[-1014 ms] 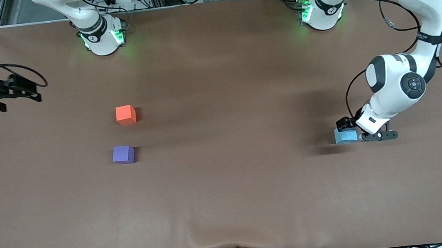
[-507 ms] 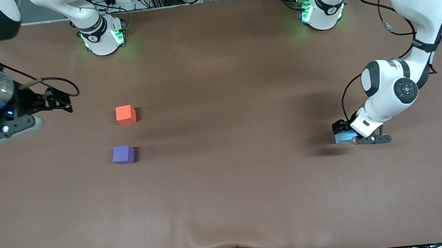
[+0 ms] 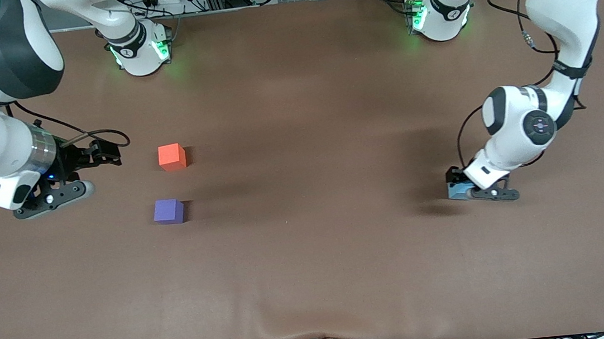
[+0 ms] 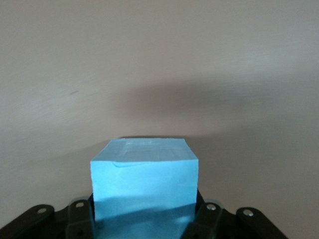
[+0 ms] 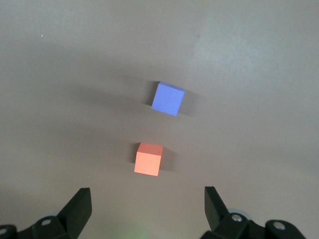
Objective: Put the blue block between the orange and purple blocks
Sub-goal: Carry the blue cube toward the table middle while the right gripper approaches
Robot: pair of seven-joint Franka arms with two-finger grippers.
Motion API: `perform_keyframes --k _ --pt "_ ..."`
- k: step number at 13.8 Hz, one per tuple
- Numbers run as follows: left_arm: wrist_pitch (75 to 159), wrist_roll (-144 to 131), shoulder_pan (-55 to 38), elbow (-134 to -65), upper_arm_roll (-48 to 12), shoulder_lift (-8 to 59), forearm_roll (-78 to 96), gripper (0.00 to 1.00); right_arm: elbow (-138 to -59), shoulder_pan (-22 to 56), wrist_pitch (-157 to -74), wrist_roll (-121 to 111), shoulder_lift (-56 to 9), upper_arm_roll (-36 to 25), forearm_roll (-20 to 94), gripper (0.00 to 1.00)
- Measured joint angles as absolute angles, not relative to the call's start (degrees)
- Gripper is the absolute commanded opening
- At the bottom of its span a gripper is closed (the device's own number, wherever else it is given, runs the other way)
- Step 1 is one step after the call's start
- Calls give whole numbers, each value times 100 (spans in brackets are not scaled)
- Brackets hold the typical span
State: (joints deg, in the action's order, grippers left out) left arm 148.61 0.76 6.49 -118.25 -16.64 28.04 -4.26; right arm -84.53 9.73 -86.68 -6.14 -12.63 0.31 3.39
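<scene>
Front view: right hand [image 3: 104, 155] has neared the orange block [image 3: 172, 157].

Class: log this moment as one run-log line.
left gripper: shut on blue block, on table | right gripper: open, above table beside orange block | purple block: untouched | gap: unfilled

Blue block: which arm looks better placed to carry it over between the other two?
The left arm: its gripper is down around the blue block. The right gripper hangs open beside the orange block.

Narrow gap between orange block [image 3: 172, 157], purple block [image 3: 168, 211]
</scene>
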Motion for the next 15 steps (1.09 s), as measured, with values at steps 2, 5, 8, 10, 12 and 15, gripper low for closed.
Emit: perform_keyframes --k 2,5,8,10,12,15 --pt "14577 -304 175 -11628 -1775 2710 -426 0 -8440 1012 -8668 -571 -1262 29 428 100" --pt "14047 -1728 -951 -11017 -1865 2702 -426 0 -8442 979 -8667 -119 -1262 -36 838 100" --pt "13481 -3486 -2174 -10049 -1856 3035 -422 0 -8449 964 -8668 -9 -1263 -59 925 100" --pt "13319 -4777 -2832 -9347 -1836 3475 -422 0 -8452 973 -8670 4 -1263 -53 938 100" --pt "13297 -5930 -3463 -8685 -1766 4005 -423 0 -8510 972 -8670 30 -1263 -53 941 100" --pt "13294 -6762 -4216 -8016 -1481 4689 -423 2 -8810 966 -8817 47 -1256 -62 941 100"
